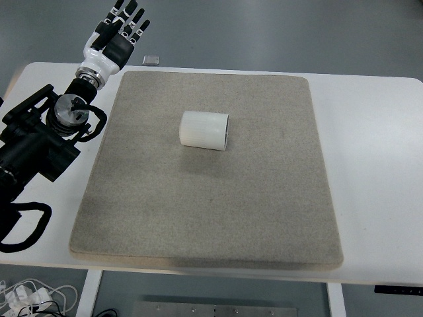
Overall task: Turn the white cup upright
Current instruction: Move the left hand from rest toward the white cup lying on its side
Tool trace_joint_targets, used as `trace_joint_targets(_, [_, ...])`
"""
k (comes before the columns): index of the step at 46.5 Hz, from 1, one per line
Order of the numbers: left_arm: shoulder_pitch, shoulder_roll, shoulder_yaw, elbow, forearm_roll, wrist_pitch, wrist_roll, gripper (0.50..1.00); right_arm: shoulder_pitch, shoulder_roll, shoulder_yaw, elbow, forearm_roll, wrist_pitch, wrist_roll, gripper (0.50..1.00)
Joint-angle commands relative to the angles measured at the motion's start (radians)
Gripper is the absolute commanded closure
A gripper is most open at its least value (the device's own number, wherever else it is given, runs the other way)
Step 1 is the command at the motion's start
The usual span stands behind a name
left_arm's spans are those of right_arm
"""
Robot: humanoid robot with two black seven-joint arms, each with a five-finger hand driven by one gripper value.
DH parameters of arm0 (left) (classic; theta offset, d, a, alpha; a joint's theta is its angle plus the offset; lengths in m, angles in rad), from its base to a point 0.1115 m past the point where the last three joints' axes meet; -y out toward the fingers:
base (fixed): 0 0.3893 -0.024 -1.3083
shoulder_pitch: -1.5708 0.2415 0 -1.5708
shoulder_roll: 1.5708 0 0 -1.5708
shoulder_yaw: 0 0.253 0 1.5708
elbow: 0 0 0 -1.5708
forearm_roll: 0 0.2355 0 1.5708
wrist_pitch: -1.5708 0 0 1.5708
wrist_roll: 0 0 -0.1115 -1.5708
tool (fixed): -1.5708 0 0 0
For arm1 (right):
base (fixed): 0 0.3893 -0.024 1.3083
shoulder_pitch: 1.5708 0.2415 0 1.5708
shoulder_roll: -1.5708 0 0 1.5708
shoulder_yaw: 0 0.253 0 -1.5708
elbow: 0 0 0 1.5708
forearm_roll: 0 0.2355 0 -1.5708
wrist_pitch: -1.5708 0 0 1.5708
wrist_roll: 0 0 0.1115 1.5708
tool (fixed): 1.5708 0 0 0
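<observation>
A white cup (205,129) lies on its side on the grey mat (211,218), near the mat's upper middle, with its opening facing right. My left hand (119,30) is at the far left corner of the table, well away from the cup, fingers spread and empty. The right arm does not show.
The mat lies on a white table (370,132). A small grey object (151,61) sits at the table's far edge next to my left hand. Black arm links and cables (33,145) lie along the left side of the table.
</observation>
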Motion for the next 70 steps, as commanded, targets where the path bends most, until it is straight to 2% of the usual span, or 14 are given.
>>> trace_joint_targets(1, [-0.001,0.0,0.0,0.0,0.0,0.0,0.0,0.501,0.0,0.0,0.0,0.0,0.0,0.0,0.0,0.548])
trace_joint_targets(35, [-0.021,0.012,0.006,0.039,0.02,-0.005,0.002,0.504,0.0,0.0,0.0,0.0,0.0,0.0,0.0,0.548])
trace_joint_targets(57, [-0.097,0.04,0.101,0.03,0.293,-0.017,0.002,0.504,0.0,0.0,0.0,0.0,0.0,0.0,0.0,0.548])
trace_joint_targets(63, [-0.101,0.055,0.103,-0.019,0.396,-0.019,0.011,0.504,0.0,0.0,0.0,0.0,0.0,0.0,0.001,0.548])
trace_joint_targets(70, [-0.118,0.122,0.127,-0.144,0.554,-0.019,0.015,0.504,0.0,0.0,0.0,0.0,0.0,0.0,0.0,0.548])
